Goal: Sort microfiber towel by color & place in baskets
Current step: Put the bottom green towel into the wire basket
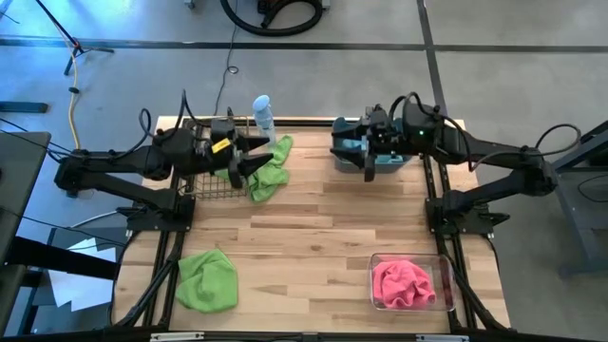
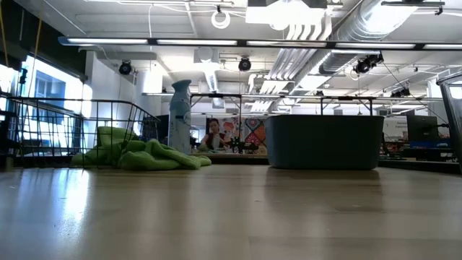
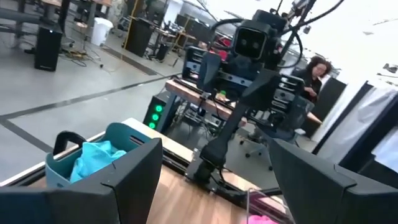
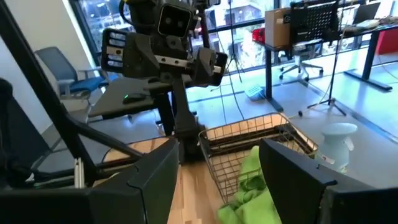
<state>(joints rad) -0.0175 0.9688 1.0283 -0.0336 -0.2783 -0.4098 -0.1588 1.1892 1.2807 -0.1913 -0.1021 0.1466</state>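
High view: the wooden desk (image 1: 313,237) carries three baskets and several towels. The black wire basket (image 1: 211,180) sits at the far left, and a green towel (image 1: 269,174) hangs over its right side and spills onto the desk beside it. The left gripper (image 1: 249,158) hovers above that basket's right edge with its jaws spread wide and nothing between them. Just to the right of the basket, at its back right corner, stands a white-and-blue spray bottle (image 1: 263,116), upright. At the far right is the grey-blue tub (image 1: 366,152), with a teal towel (image 3: 96,158) lying inside it, as the left wrist view shows. The right gripper (image 1: 370,161) hangs over the tub, jaws partly open and holding nothing. A second green towel (image 1: 207,279) lies crumpled on the near left part of the desk, well apart from every basket. At the near right, the clear plastic box (image 1: 410,281) holds a pink towel (image 1: 402,283). In the low view the wire basket and the draped green towel show on the left, the spray bottle next to them, and the tub on the right, with a person seated far off in the room behind. In the right wrist view the green towel drapes over the basket's wire rim.
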